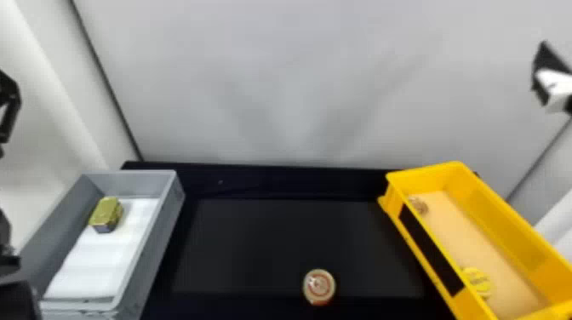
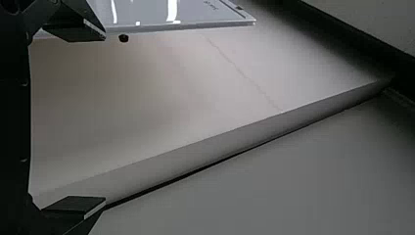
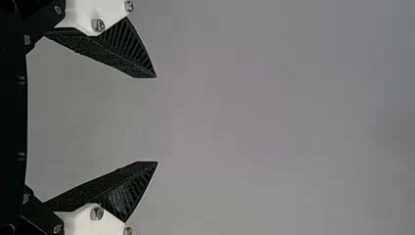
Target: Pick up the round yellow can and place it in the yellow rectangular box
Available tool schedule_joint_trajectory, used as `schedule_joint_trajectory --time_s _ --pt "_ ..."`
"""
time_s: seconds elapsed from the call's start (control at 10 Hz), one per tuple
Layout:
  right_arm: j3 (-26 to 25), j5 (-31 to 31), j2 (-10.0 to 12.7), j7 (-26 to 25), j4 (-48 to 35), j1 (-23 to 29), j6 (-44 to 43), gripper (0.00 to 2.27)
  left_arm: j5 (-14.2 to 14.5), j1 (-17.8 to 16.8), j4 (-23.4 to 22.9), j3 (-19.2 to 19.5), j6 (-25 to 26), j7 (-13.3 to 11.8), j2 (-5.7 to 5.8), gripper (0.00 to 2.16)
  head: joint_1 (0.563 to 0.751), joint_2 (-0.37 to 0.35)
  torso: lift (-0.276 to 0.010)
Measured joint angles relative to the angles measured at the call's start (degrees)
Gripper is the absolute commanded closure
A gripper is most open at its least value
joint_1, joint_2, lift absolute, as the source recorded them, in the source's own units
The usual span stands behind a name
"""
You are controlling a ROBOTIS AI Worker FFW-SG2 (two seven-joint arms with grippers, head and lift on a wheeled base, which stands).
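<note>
Clearly, the round yellow can (image 1: 478, 281) shows darker marks on top.

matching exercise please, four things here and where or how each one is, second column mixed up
1. gray box
2. yellow rectangular box
3. round can with a red-ringed lid
4. olive tin

A. on the black table, between the boxes
B. inside the gray box
C. at the robot's right
D. white-bottomed, at the robot's left

1-D; 2-C; 3-A; 4-B
</note>
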Motion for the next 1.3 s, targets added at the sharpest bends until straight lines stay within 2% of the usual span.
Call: schedule_joint_trajectory --time_s 0.3,0.5,0.8,1.3 --pt "7.3 1.9 0.5 5.2 2.8 0.9 4.0 0.19 0.0 0.1 -0.1 0.4 0.2 -0.2 0.0 0.1 0.694 0.014 -0.06" --pt "13.0 3.5 1.2 5.4 4.4 3.0 5.4 0.19 0.0 0.1 -0.1 0.4 0.4 -0.4 0.0 0.1 0.694 0.014 -0.06" --pt "17.9 5.2 2.8 5.2 6.5 6.5 7.4 0.19 0.0 0.0 -0.1 0.5 0.7 -0.6 0.0 0.1 0.694 0.014 -0.06" --pt "27.4 5.1 3.1 3.4 7.1 7.7 12.7 0.19 0.1 0.0 0.0 0.4 1.0 -0.7 0.0 0.1 0.694 0.014 -0.06"
